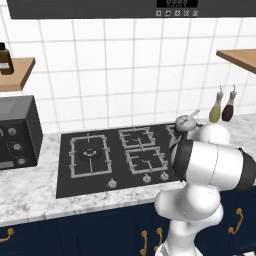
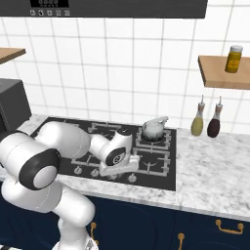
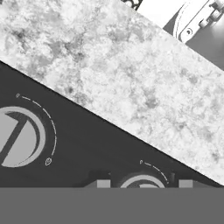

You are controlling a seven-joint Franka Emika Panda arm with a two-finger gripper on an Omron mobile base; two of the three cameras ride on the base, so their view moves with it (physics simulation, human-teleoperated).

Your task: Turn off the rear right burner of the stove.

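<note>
Rear right burner [image 2: 155, 138]: back right of the stove [image 2: 63, 128], kettle [image 2: 154, 128] on its grate.
Knob [image 3: 141, 182]: front row, between the fingertips [image 3: 103, 183].
Gripper [image 3: 144, 184]: open about that knob.
Counter [image 3: 131, 83]: marble, bordering the stove.

White square tiles [image 1: 115, 75] are covering the wall behind the counter. A speckled marble countertop [image 2: 215, 166] is running along the front, sitting over dark navy cabinets [image 2: 205, 229] with brass handles [image 2: 229, 226]. Wooden shelves [image 2: 222, 73] are hanging on both sides, one carrying a yellow jar [image 2: 234, 58]. Two bottles [image 2: 206, 122] are standing against the tiles, and a dark hood [image 1: 125, 7] is hanging overhead. A black countertop oven [image 1: 17, 132] is sitting at the left.
</note>
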